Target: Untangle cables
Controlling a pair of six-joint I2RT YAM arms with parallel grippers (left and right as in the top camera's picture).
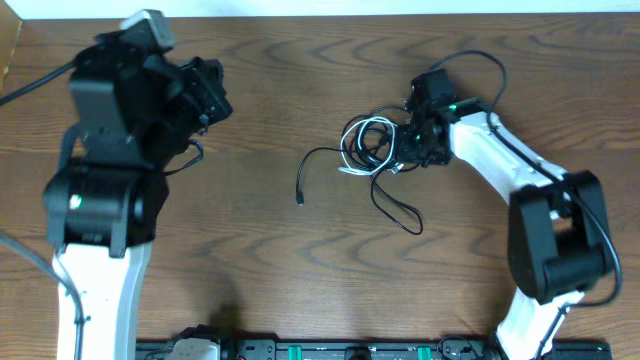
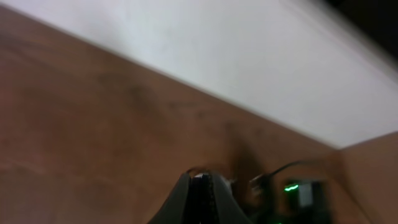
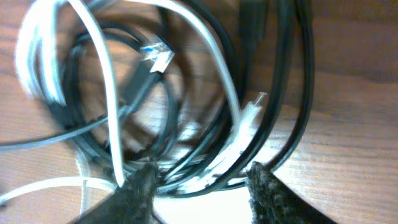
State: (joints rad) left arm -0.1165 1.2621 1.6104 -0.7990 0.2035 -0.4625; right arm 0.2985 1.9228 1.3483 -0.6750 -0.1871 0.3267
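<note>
Over on the right: stretched in from the near-right corner, white forearm angled toward the middle of the table [image 1: 260, 250], wrist tipped down over the right-hand edge of the cables [image 1: 368, 145]. Up close from that wrist: right gripper [image 3: 199, 186] released, with its dark padded fingers [image 3: 140, 190] spread well apart and straddling several black and white strands without pinching any. Just beyond the fingers, a white plug [image 3: 252, 107] lying among black loops, and farther in a small clear-tipped connector [image 3: 158, 57], somewhat blurred. From overhead: cables bunched in one knot right of the table's centre, white cable [image 1: 356, 138] coiled inside the black loops, one black tail [image 1: 318, 158] trailing out leftward to a small plug end, another black loop [image 1: 398, 212] sagging toward the near edge. Over on the left: folded back high at the far-left of the table, well apart from the knot, bulky black wrist turned toward the centre. Left gripper [image 2: 200, 186] clenched, fingertips pressed together on nothing visible, aimed across bare wood at the pale wall beyond the far edge.
</note>
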